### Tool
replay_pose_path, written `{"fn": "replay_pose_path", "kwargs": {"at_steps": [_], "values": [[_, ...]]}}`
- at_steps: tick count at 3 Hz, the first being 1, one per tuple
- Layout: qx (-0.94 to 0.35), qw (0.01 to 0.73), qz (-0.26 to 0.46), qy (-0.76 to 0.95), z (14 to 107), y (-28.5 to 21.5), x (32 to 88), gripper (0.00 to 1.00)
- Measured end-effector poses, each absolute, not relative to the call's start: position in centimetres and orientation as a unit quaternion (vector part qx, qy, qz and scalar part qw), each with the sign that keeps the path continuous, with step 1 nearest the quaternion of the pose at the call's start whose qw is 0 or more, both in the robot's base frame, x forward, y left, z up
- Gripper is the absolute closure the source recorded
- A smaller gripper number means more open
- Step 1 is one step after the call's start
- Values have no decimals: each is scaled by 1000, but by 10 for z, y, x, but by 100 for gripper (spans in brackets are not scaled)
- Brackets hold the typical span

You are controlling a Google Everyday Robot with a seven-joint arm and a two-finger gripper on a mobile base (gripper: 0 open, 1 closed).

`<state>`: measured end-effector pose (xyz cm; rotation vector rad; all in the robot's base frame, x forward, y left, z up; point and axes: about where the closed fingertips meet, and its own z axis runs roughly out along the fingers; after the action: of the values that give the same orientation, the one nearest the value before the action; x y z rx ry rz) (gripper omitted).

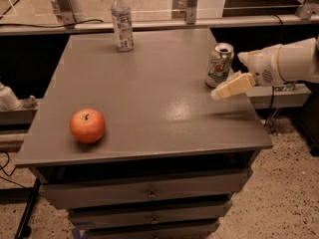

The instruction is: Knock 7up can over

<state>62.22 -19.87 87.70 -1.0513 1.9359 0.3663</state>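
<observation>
The 7up can (220, 64), silvery-white with green and red marks and a silver top, stands upright near the right edge of the grey table (159, 103). My gripper (223, 90) reaches in from the right on a white arm. Its cream-coloured fingers (233, 85) point left and sit just below and to the right of the can's base, very close to it or touching it.
A clear plastic water bottle (122, 20) with a white cap stands at the table's back edge. A red apple (87, 125) lies near the front left. Drawers sit under the tabletop. A ledge runs along the back and right.
</observation>
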Motion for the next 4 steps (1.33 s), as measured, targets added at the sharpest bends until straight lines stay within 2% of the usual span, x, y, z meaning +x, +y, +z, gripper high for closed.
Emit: {"fn": "replay_pose_path", "kwargs": {"at_steps": [2, 3, 4], "values": [[-427, 481, 233, 729, 894, -127, 646, 0], [-437, 485, 281, 703, 904, -82, 618, 0], [-441, 484, 279, 703, 903, -87, 611, 0]]}}
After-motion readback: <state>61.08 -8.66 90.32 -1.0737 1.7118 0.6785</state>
